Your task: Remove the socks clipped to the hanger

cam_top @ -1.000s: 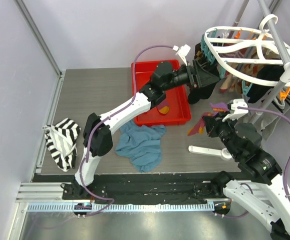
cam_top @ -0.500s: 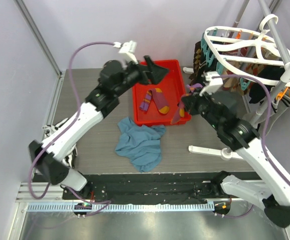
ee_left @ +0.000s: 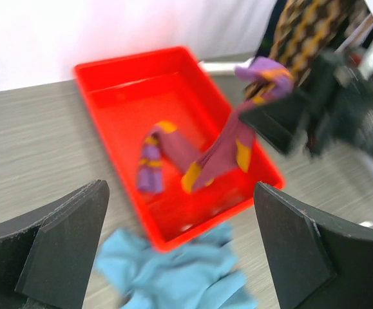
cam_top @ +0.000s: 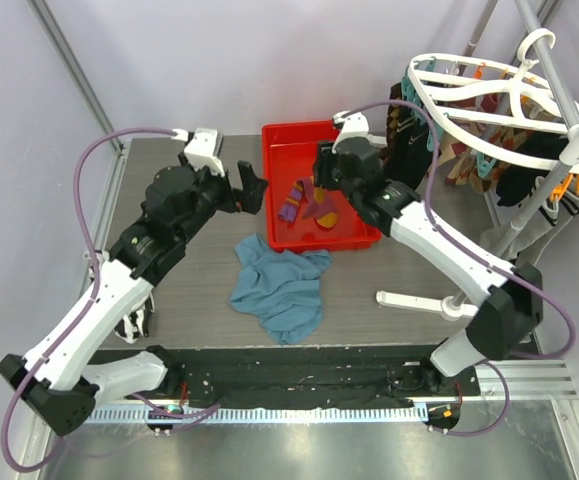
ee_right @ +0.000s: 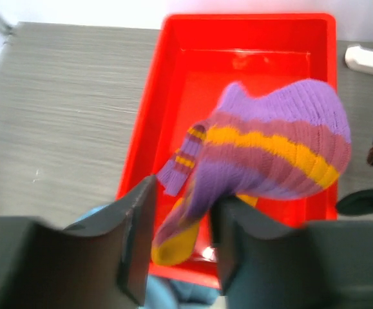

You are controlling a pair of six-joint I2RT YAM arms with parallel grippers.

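Observation:
The white hanger hangs at the back right with argyle socks and dark socks clipped to it. My right gripper hovers over the red tray. Its jaws are parted, and a purple and orange striped sock hangs loose between them, draped against the right finger. The left wrist view shows this sock dangling above another striped sock that lies in the tray. My left gripper is wide open and empty, above the table left of the tray.
A blue cloth lies crumpled just in front of the tray. A black-and-white striped cloth sits at the left edge, partly behind my left arm. The rack's white foot and grey pole stand at the right.
My right gripper carried the striped sock from beside the hanger to above the tray, and its jaws parted. My left arm drew back from the hanger to left of the tray, opening fully.

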